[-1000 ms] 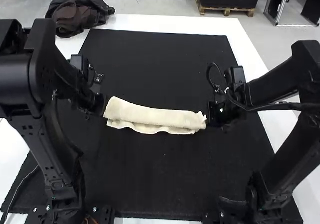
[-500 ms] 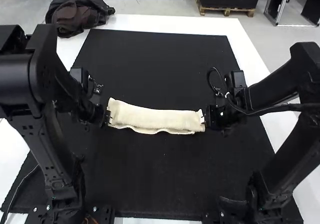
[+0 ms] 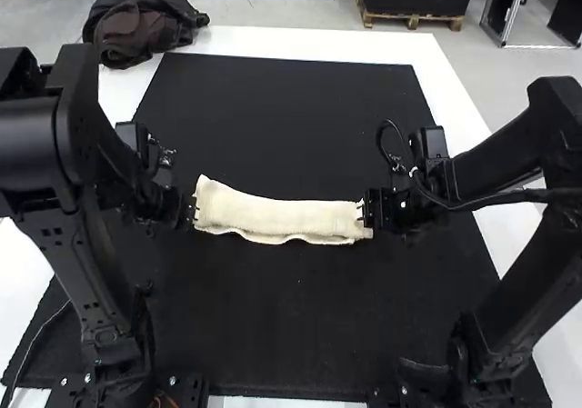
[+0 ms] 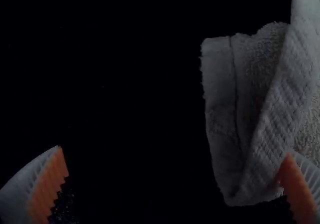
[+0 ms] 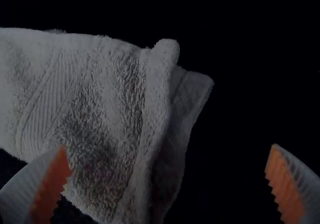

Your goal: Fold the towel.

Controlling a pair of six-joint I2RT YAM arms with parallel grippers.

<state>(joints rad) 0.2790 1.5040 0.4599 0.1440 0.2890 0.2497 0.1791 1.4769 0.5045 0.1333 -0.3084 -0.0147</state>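
A cream towel (image 3: 277,219) lies folded into a long narrow strip across the mat in the high view. At its left end is my left gripper (image 3: 193,210), and at its right end my right gripper (image 3: 366,210). In the left wrist view my left gripper (image 4: 172,166) is open wide, one finger at the edge of the towel (image 4: 272,109), whose layers overlap there. In the right wrist view my right gripper (image 5: 170,166) is open too, with the end of the towel (image 5: 100,114) partly between its fingers and one finger over the cloth.
A black mat (image 3: 291,108) covers most of the white table (image 3: 318,40). Dark bunched fabric (image 3: 141,22) lies at the table's far left corner. Both arms stand at the near side, one at each side of the mat.
The left gripper has shifted slightly at the towel's end. The towel's left end, looser a second ago, now looks flatter, with less of the lower layer showing.
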